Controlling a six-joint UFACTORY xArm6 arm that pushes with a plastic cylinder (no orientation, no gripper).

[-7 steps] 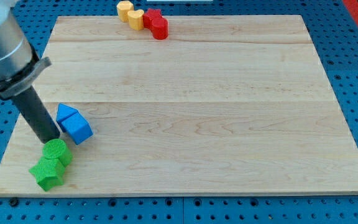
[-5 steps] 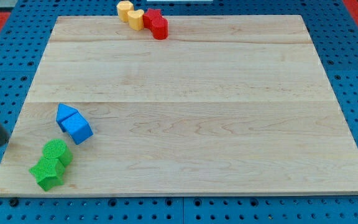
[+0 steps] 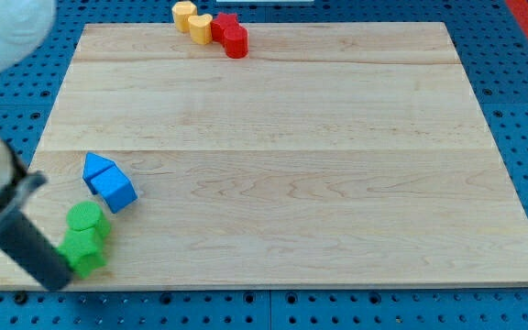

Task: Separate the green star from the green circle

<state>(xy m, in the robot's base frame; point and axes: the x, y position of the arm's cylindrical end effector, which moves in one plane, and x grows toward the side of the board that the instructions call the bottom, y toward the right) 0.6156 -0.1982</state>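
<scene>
The small green star-shaped block [image 3: 84, 256] looks light and rigid, so it's judged to slide easily on the smooth pale wooden tabletop [image 3: 273, 137], and to spin if it's caught off-centre. No hand is fitted here, so nothing can be said to be apart or clamped; there's only a dark rod, and any contact has to be a push on a side face, ideally the face nearest the green round block [image 3: 86, 218].

The star is found near the bottom-left corner of the tabletop, touching the green circle, which lies just above it. Its points are blurred and partly hidden by the rod. My tip [image 3: 55, 284] is seen right beside the star's left side, at the bottom-left edge. A blue block pair [image 3: 109, 182] sits just above and right of the greens.
</scene>
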